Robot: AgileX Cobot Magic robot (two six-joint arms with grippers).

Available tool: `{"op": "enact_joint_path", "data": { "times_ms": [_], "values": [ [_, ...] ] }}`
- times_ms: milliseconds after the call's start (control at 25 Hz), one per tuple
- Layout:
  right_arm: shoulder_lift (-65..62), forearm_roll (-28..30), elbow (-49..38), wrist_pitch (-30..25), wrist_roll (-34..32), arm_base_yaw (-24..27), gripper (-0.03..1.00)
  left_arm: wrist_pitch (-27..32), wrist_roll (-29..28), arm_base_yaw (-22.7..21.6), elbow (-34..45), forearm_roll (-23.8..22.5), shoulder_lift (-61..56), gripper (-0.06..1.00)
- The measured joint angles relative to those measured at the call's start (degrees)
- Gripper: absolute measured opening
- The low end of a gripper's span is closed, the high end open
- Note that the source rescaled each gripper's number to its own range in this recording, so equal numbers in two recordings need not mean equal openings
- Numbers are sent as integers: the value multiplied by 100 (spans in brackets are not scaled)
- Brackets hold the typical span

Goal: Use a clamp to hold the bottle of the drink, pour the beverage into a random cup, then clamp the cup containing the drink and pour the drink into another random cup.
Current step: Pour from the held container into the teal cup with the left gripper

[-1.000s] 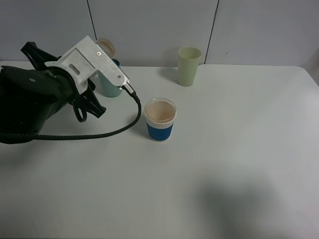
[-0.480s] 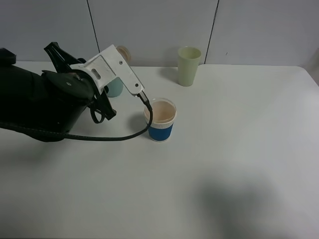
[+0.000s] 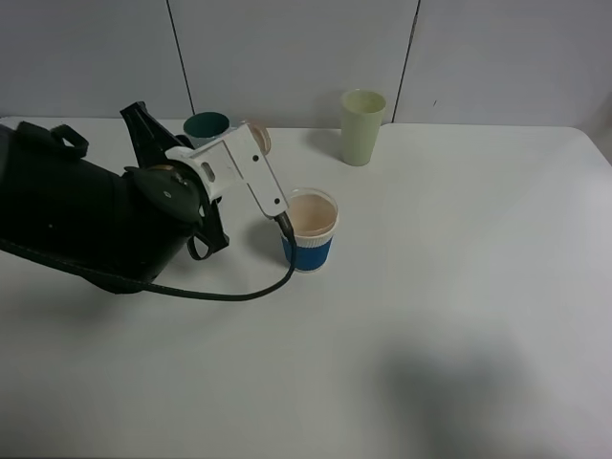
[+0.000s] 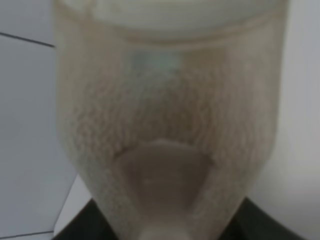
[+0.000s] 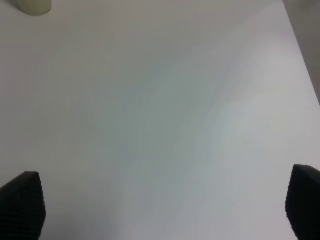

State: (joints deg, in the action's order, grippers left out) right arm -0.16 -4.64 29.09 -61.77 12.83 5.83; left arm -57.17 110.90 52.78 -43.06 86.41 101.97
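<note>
Exterior high view: the left end effector (image 4: 167, 227) is pressing together on the bottle (image 4: 165, 125) and carrying it tipped well off upright. One round end is showing past the wrist bracket (image 3: 239, 172), though which end cannot be told. This tilt is serving the pour. The cup containing the drink (image 3: 308, 229) is standing on the counter (image 3: 459, 316) just beside and below this end effector, on its right-arm side.

Contents:
- The bottle wall is showing only a brownish film and droplets, so the bottle is judged nearly drained.
- The banded cup is holding the beverage (image 3: 308, 214), pale brown and high in the cup.
- The teal tumbler (image 3: 207, 125) is standing just behind the left end effector. Its contents cannot be told.
- The pale green tumbler (image 3: 362, 126) is standing well apart, beyond the banded cup, and is appearing empty.

The right end effector (image 5: 160, 210) is hanging spread over bare counter, pinching nothing.
</note>
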Motion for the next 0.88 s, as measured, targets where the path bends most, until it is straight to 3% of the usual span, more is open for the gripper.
{"op": "enact_joint_path", "data": {
  "times_ms": [880],
  "values": [
    [0, 0, 0, 0, 0, 0, 89, -319, 736, 101, -63, -473, 518, 4]
  ]
}}
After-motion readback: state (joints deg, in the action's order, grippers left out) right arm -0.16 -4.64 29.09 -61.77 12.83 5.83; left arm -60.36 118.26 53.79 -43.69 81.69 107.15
